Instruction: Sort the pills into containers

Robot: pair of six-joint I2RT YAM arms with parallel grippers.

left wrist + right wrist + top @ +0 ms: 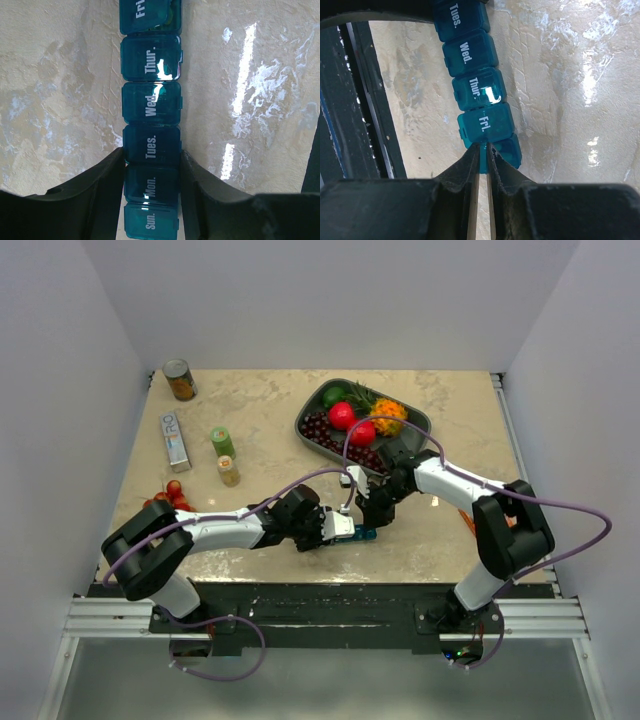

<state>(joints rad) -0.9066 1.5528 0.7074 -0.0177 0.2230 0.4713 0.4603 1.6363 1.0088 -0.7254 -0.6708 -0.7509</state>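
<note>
Step, as judged: opening a compartment lid before any pill goes in. Both arms reach inward, wrists meeting at 6 o'clock on table (450, 540). Left gripper (152, 159) clamps pill organiser (151, 102) across Mon.–Tues. Right gripper (484, 148) angled down, fingers pressed together, tips at lid edge beside Fri.; actual pinch unclear. Next move calls for lifting lid without dragging strip. Pill bottle (229, 471) stands well apart, 10 o'clock.

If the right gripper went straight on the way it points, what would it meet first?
The pill organiser: the right gripper, tips nearly together, sits at the edge of the Fri. compartment, so it would likely press straight into that.
</note>
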